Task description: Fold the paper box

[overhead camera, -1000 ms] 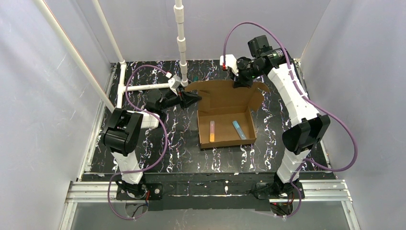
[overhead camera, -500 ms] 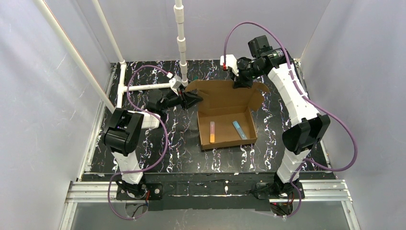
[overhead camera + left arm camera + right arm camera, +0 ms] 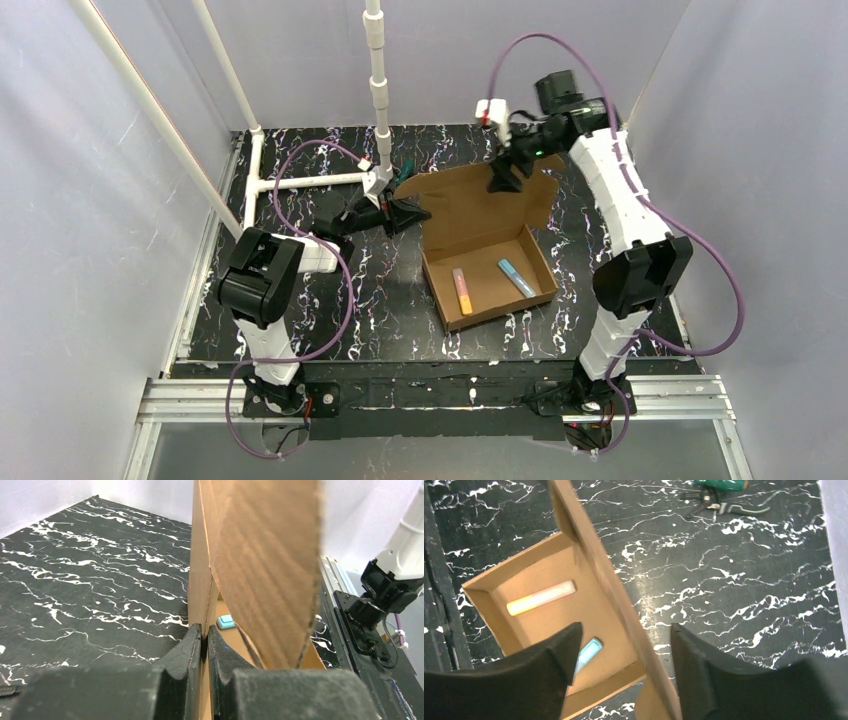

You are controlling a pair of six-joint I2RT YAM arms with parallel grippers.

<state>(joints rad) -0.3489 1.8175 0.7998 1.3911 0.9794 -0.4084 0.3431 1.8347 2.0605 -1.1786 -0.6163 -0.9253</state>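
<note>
At centre frame of the top view, the paper box (image 3: pixel 488 288) lies on the black marbled table (image 3: pixel 390 320), skewed to the table edges. Its tray is formed, with four walls standing. The lid (image 3: pixel 465 195) extends from the tray's far wall toward the upper part of the frame and is not folded over.

Contents of the tray:
- orange marker (image 3: pixel 462 291), left half of the tray
- blue marker (image 3: pixel 516 277), right half, apart from the orange one

Left gripper (image 3: pixel 408 212): positioned at the lid's left corner, left of centre frame. In the left wrist view its fingers (image 3: pixel 192 645) are pressed together on a thin upright cardboard edge, with a side flap (image 3: pixel 265 565) standing just to the right of them. State: clenched on the paper box.

Right gripper (image 3: pixel 503 180): positioned at the lid's far edge, upper centre-right of the frame. In the right wrist view its fingers (image 3: pixel 559 670) are spread wide, and the lid's edge passes between them with a gap on either side. State: released, no contact visible.

A green-handled tool (image 3: pixel 716 485) lies on the table at the top edge of the right wrist view, well apart from the box
</note>
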